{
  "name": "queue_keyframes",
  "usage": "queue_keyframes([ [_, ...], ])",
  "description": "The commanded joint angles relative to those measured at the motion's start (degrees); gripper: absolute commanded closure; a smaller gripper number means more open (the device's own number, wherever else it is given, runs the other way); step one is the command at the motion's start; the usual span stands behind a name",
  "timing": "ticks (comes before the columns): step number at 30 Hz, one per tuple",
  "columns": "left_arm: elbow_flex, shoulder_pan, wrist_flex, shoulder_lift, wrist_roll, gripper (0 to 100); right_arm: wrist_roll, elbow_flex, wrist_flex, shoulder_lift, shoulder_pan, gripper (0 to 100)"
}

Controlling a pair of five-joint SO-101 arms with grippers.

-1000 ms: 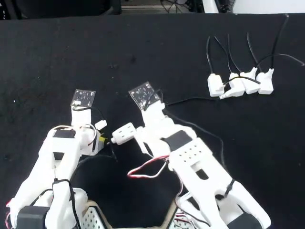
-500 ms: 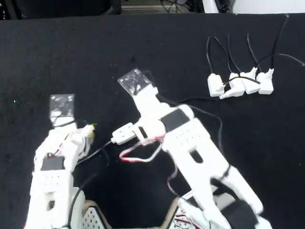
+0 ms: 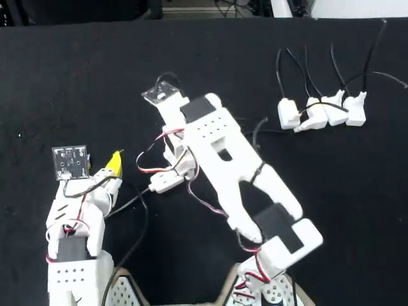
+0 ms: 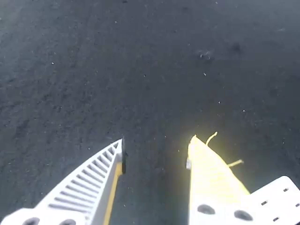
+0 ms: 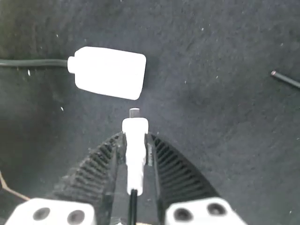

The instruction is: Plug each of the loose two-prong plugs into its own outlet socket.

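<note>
A white outlet socket (image 3: 167,183) lies on the black mat (image 3: 210,57) near the front middle, its black cord trailing toward the arms' bases. My right gripper (image 3: 178,167) points down just behind it. In the right wrist view that gripper (image 5: 135,138) is shut on a white two-prong plug (image 5: 135,125), whose prongs stop a short gap from the socket (image 5: 108,72). My left gripper (image 3: 109,171) sits left of the socket, apart from it. In its own wrist view the left gripper (image 4: 157,140) is open, with only bare mat between the white and yellow fingers.
At the back right, a row of several white plugs and sockets (image 3: 322,111) lies joined, black cords running toward the far edge. A loose black cord (image 3: 255,131) curls beside the right arm. Red and white wires (image 3: 153,167) hang near the right gripper.
The left gripper has drawn back to the left, away from the socket. The right gripper has turned almost in place and points down at the socket with the plug.
</note>
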Motion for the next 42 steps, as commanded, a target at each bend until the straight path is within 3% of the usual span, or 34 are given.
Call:
queue_keyframes([
  [1,1.2,0.7,2.2,-3.5,0.9,78,0.1,-5.7,0.8,0.7,0.9,98.8],
  [17,1.2,0.7,2.6,-4.0,0.9,78,-5.2,-12.1,1.0,10.5,-0.2,98.8],
  [31,1.2,0.7,2.6,-4.0,0.9,78,-5.3,-23.9,8.5,22.0,-2.0,98.8],
  [42,1.2,0.7,2.6,-4.0,0.9,78,-8.4,-23.9,8.4,19.6,-2.2,98.8],
])
